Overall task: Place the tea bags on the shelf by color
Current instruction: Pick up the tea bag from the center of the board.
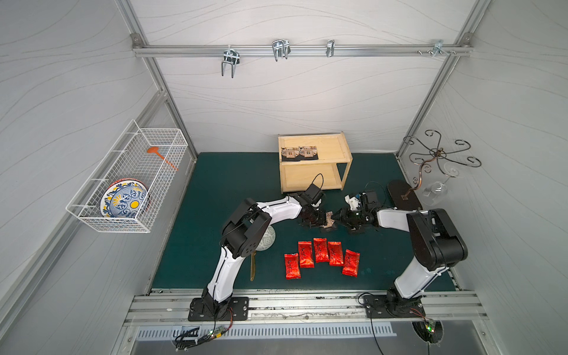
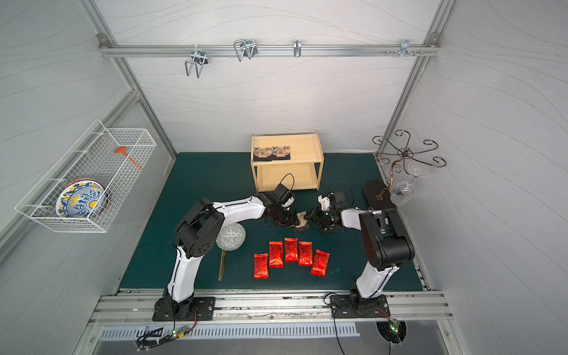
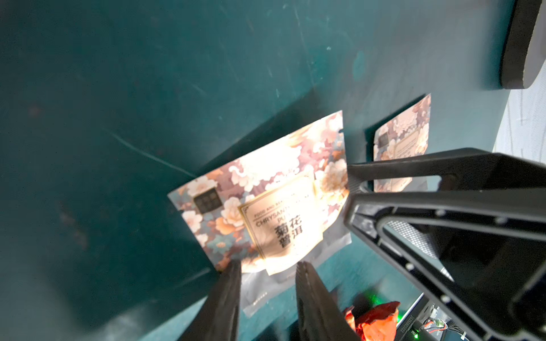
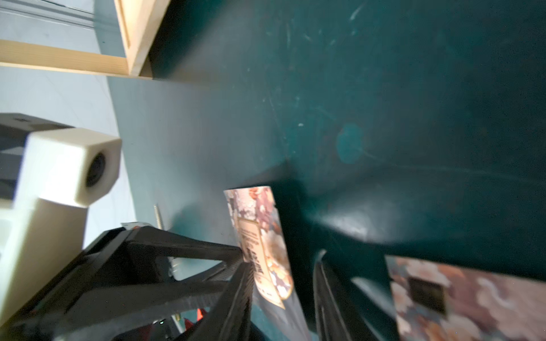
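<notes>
Left gripper [image 3: 267, 283]: ribbed black fingers [image 3: 224, 301] part-open around glossy floral packet [image 3: 266, 206]; grip unclear.
Right gripper [image 4: 282, 262]: likewise, same packet.
Red sachets [image 1: 321, 249]: crinkly foil, on mat [image 1: 230, 184].
Shelf [image 1: 333, 147]: pale wood, two packets [image 1: 290, 152] atop.

**Odds and Ends About the Room**

A white wire basket [image 1: 159, 135] hung on the side wall, holding a blue-and-yellow painted plate [image 1: 126, 201] and an orange utensil [image 1: 161, 156]. Metal hooks [image 1: 280, 49] lined the back rail. A scrolled metal stand [image 1: 438, 152] carried one wine glass [image 1: 435, 192]. On the table [image 1: 215, 184] sat a patterned bowl [image 2: 231, 236] beside a gold utensil [image 2: 222, 267].
</notes>
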{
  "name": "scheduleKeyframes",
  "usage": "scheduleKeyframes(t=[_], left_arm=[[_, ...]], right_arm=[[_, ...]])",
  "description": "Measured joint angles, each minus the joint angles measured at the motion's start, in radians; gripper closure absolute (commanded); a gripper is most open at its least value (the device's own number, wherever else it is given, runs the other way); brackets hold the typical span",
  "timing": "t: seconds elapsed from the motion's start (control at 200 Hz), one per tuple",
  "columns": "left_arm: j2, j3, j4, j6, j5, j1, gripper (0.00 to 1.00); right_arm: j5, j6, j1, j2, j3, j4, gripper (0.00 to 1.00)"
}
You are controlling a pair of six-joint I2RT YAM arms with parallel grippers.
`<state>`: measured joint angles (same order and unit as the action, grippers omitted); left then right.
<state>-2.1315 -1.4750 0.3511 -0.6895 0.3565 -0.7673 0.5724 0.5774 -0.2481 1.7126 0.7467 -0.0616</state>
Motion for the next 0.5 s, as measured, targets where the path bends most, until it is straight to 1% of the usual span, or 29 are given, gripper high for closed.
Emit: scheduleKeyframes(t=[0.17, 0.22, 0.285, 0.405, 0.5], left_arm=[[0.000, 0.005, -0.007, 0.000, 0.000, 0.001, 0.64], [0.000, 0.008, -0.012, -0.001, 0.000, 0.002, 0.64], [0.003, 0.015, -0.019, -0.002, 0.001, 0.003, 0.65], [0.019, 0.034, -0.018, -0.002, 0.000, 0.013, 0.65], [0.061, 0.063, 0.002, -0.002, -0.003, 0.027, 0.64]], right_arm=[[0.051, 0.059, 0.000, 0.037, -0.002, -0.051, 0.85], [0.060, 0.066, 0.001, 0.038, -0.004, -0.059, 0.93], [0.070, 0.080, 0.002, 0.038, -0.005, -0.072, 1.00], [0.079, 0.095, 0.002, 0.035, -0.015, -0.088, 1.00], [0.083, 0.105, 0.002, 0.006, -0.028, -0.084, 1.00]])
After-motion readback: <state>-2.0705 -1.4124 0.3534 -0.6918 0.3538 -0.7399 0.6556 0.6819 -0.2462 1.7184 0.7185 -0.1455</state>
